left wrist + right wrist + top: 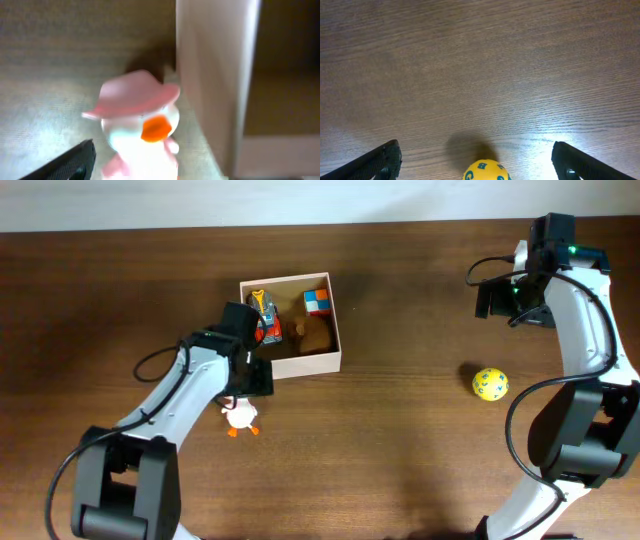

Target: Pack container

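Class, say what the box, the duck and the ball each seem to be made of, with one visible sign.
Box: likely cardboard; thin matte white walls, tan inside.
Duck: probably plastic or rubber; smooth white body, pink hat, though blurred.
Ball: possibly foam or soft plastic; matte yellow, printed letters.

A dark brown wood-grain table [400,470] fills nearly everything, with a pale plain strip [250,200] beyond the table's far edge and a soft glint of light [547,142] on the table's surface.
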Controlling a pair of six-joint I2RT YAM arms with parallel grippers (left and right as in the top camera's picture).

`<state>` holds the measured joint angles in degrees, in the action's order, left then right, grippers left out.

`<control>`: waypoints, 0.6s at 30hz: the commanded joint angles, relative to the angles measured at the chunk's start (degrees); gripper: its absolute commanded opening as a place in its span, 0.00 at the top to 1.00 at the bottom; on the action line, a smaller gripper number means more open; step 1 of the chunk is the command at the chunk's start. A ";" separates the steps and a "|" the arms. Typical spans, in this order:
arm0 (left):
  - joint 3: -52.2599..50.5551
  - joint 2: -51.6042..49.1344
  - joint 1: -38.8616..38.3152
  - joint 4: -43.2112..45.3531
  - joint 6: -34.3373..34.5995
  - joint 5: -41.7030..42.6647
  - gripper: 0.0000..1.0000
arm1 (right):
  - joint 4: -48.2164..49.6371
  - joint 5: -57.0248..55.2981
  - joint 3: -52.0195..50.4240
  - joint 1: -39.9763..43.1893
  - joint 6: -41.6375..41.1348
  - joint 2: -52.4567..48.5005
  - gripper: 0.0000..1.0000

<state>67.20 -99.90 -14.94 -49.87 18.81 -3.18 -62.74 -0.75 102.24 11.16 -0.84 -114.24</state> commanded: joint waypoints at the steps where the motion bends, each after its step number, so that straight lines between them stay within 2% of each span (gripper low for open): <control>1: 1.81 3.37 0.09 -2.16 0.09 0.44 0.16 | -0.02 0.28 1.07 -0.26 0.42 1.27 0.01; 9: 2.16 15.19 0.09 -7.72 3.91 0.37 0.16 | -0.02 0.28 1.07 -0.26 0.42 1.27 0.01; 13: 1.73 15.52 0.09 -9.35 6.12 0.42 0.15 | -0.02 0.28 1.07 -0.26 0.42 1.27 0.01; 18: -3.87 15.39 0.09 -8.44 12.59 0.46 0.15 | -0.02 0.28 1.07 -0.26 0.42 1.27 0.01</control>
<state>66.98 -83.94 -14.94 -58.57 26.24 -3.16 -62.72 -0.75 102.24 11.16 -0.78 -114.24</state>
